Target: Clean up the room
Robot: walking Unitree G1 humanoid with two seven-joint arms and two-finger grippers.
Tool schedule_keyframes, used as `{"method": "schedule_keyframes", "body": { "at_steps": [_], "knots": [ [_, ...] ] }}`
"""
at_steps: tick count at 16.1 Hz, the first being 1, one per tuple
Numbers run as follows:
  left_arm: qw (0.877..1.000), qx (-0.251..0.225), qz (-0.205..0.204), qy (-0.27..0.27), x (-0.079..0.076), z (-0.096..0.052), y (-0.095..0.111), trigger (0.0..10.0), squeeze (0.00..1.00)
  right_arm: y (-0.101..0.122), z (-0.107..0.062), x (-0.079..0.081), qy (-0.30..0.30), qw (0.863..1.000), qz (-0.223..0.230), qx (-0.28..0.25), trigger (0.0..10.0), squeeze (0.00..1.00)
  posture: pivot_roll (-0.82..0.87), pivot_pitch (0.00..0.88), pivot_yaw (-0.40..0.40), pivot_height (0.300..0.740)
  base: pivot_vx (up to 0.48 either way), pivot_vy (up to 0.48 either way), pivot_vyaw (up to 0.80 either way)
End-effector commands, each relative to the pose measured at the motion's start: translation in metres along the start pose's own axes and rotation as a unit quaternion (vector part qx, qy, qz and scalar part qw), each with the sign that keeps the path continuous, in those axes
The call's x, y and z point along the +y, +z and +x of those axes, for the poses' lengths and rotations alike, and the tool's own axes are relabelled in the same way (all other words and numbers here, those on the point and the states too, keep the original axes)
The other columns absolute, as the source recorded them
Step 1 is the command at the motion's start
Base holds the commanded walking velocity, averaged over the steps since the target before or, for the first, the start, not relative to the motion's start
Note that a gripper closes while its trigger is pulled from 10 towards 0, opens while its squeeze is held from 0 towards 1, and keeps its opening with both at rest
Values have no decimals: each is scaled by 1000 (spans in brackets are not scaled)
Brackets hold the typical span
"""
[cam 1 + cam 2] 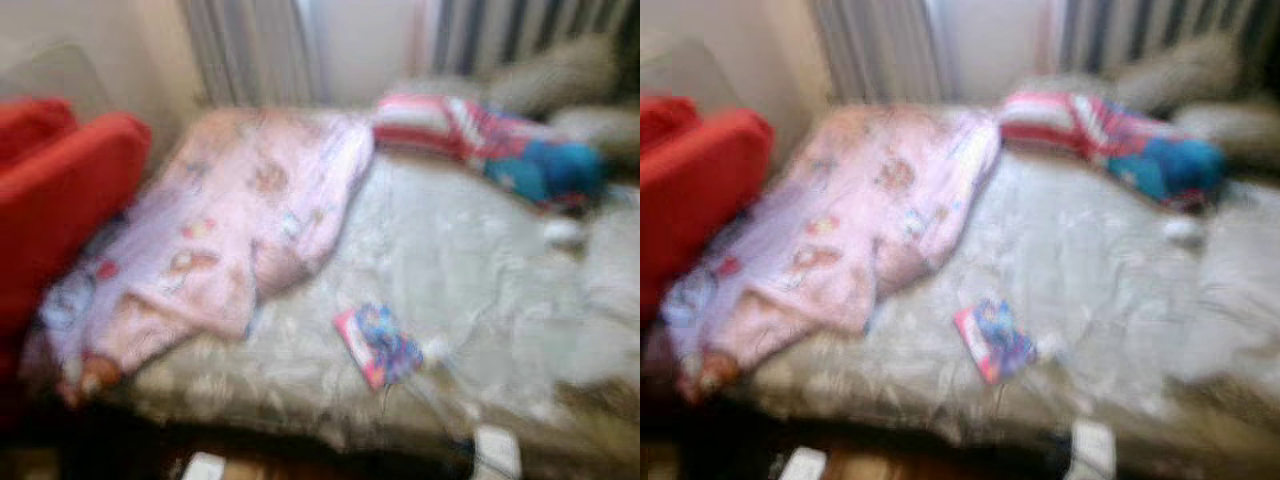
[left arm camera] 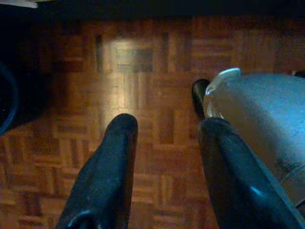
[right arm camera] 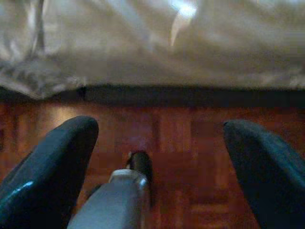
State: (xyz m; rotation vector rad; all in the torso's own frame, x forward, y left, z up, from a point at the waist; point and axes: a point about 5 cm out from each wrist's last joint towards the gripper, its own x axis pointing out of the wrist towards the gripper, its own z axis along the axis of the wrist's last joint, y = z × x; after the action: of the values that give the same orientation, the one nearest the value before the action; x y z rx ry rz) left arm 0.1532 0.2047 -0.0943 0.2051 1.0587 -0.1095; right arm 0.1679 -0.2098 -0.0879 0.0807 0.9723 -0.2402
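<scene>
Both pincers (image 2: pixel 164 143) (image 3: pixel 159 152) open, low over bare parquet floor (image 2: pixel 143 57) beside the bed edge (image 3: pixel 152 88).

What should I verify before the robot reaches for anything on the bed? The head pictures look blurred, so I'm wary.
1. Head view sharp: not ok, blurred.
2. Left pincer empty and open: ok, hanging over the wooden parquet floor.
3. Right pincer empty and open: ok, low by the edge of the pale silvery bedspread.
4. Target seen: ok, small pink-and-blue packet lies near the bed's front edge.
5. Crumpled pink printed blanket apart from packet: ok.
6. Packet within reach: cannot tell.
</scene>
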Motion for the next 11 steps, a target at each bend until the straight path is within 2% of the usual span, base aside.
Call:
{"method": "schedule_keyframes", "body": {
  "at_steps": [1, 9, 11],
  "knots": [
    [1000, 11, 4, 15, 13, -3, -7, 10000, 0, 9, 2, 16, 20, 1000, 15, -12, 10000, 0, -38, 37, 54, 740, 270, 0, 0],
    [1000, 10, 4, 13, 11, -3, -7, 10000, 0, 9, 2, 16, 10, 999, 31, -14, 10000, 0, -36, 37, 55, 740, 267, 0, 0],
    [1000, 8, -1, 15, 11, -3, -7, 10000, 0, 9, 1, 16, 3, 999, 50, -16, 10000, 0, -37, 38, 58, 740, 0, 0, -625]
  ]
}}
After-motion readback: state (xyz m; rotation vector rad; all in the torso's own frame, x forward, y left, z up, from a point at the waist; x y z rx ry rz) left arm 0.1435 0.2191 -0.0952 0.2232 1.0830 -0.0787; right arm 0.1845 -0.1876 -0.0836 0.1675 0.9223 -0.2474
